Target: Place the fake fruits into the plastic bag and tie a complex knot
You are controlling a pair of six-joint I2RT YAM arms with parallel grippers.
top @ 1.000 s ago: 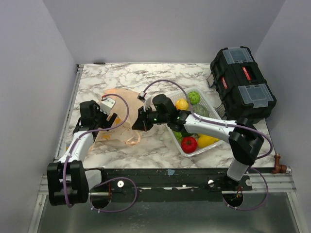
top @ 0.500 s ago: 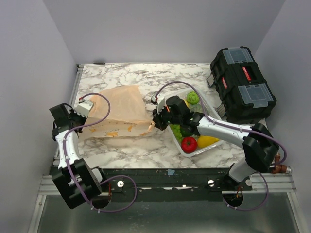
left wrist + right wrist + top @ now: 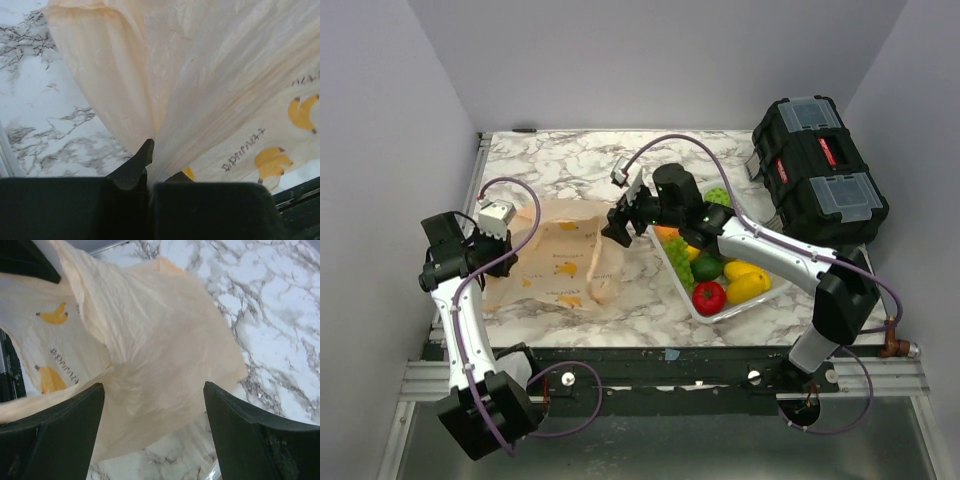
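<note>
The pale-orange plastic bag [image 3: 565, 262] with banana prints lies slack on the marble table. My left gripper [image 3: 488, 243] is shut on the bag's left end; in the left wrist view the film [image 3: 200, 75] fans out from between the closed jaws [image 3: 152, 161]. My right gripper [image 3: 618, 230] hovers open just above the bag's right end, and the bag [image 3: 150, 330] lies loose below its spread fingers [image 3: 154, 390]. The fake fruits, among them a red one [image 3: 709, 297], a yellow one [image 3: 748, 283] and green ones [image 3: 720, 197], lie in the white basket [image 3: 740, 307]. No knot is in view.
A black toolbox [image 3: 820, 185] stands at the back right, close behind the basket. The table's metal rail [image 3: 460, 230] runs along the left edge beside my left arm. Grey walls close in on three sides.
My left gripper shut on the bag's left end and lifted it. My right gripper then opened, let go of the right end and rose; the bag went slack.
</note>
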